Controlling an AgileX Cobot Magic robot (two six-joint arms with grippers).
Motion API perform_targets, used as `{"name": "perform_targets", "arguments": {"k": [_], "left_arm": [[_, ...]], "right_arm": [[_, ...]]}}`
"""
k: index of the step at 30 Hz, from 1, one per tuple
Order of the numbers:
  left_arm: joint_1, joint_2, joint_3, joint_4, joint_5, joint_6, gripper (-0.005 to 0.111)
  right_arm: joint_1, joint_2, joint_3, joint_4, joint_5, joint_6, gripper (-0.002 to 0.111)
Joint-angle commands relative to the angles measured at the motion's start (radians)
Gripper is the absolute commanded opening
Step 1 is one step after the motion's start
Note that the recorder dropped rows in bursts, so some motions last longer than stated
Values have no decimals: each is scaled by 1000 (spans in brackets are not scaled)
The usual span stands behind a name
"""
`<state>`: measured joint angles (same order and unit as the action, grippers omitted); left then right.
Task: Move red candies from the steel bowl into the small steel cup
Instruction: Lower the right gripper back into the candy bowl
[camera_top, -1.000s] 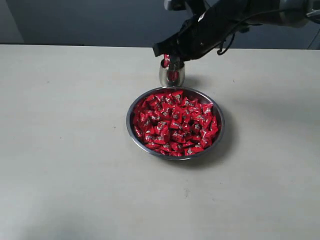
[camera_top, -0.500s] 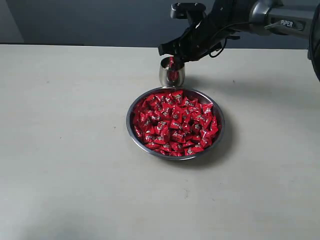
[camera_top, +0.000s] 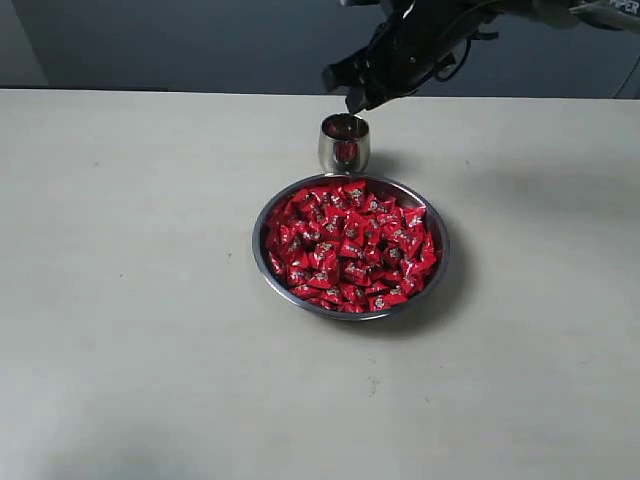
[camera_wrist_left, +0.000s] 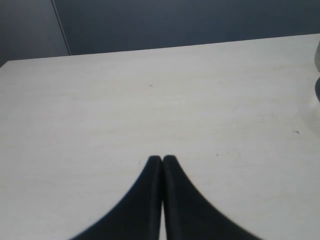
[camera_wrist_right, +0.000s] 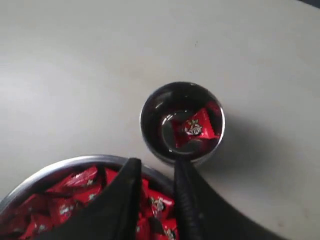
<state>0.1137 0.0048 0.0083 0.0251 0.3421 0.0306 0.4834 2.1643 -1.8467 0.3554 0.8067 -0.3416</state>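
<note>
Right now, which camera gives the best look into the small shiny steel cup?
The right wrist view: it looks down into the small shiny steel cup, showing one red wrapped candy at its bottom. The exterior view shows the cup from the side, its inside mostly hidden. The left wrist view misses it.

Pale tabletop (camera_top: 120, 300) before dark blue-grey wall (camera_top: 200, 40)

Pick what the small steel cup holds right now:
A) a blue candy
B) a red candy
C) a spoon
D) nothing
B: the right wrist view looks down into the cup, and a red candy lies at its bottom.
</note>
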Motion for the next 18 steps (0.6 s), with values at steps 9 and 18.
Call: {"name": "perform_targets", "arguments": {"k": [9, 18], "left_arm": [[-5, -5, -8, 2, -5, -1, 0], [-5, -5, -8, 2, -5, -1, 0]], "right_arm": [[-4, -260, 516, -15, -299, -102, 24], [-4, -370, 797, -7, -462, -254, 24]]}}
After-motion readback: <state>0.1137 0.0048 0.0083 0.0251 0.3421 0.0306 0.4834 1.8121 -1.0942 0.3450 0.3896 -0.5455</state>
